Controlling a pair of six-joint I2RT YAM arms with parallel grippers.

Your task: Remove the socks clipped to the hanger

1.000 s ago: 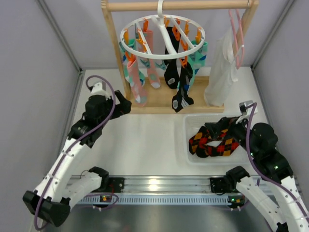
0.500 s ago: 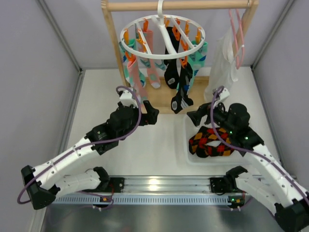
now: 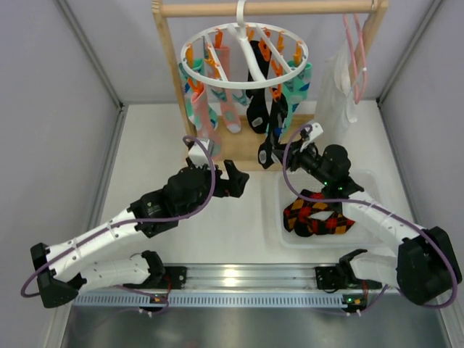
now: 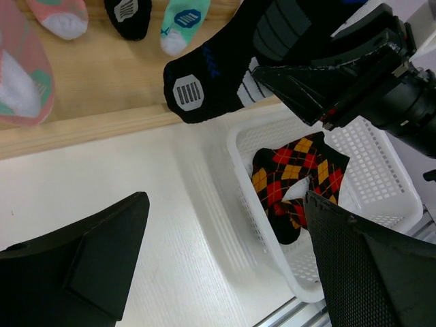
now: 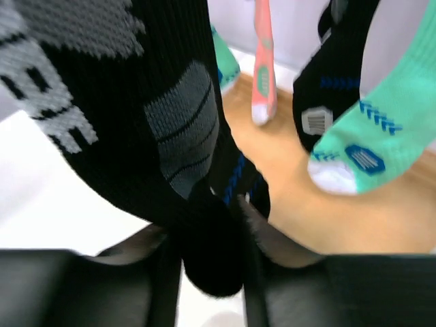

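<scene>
The round white hanger [image 3: 243, 85] hangs from the wooden rack with several socks clipped under it: pink ones [image 3: 206, 130], teal ones [image 3: 297, 87] and black ones. My right gripper [image 3: 279, 148] is closing on the toe of the lowest black sock [image 3: 272, 134]. In the right wrist view that black sock [image 5: 170, 136] is between the gripper's jaws. My left gripper [image 3: 235, 181] stands open over the table just left of the basket. The left wrist view shows the left gripper [image 4: 225, 259] with nothing in it, and the black sock [image 4: 211, 75] ahead.
A white basket [image 3: 280, 210] at the right holds black socks with orange-red argyle [image 3: 319, 214]. The wooden rack base [image 3: 239, 156] lies behind both grippers. A long white garment [image 3: 333, 101] and a thin pink hanger [image 3: 355, 51] hang at the rack's right end.
The right arm has swung in toward the rack, and the left arm has moved to the right. The right gripper left the basket, reached the low black sock and is closing on its toe. The left gripper stayed open.
</scene>
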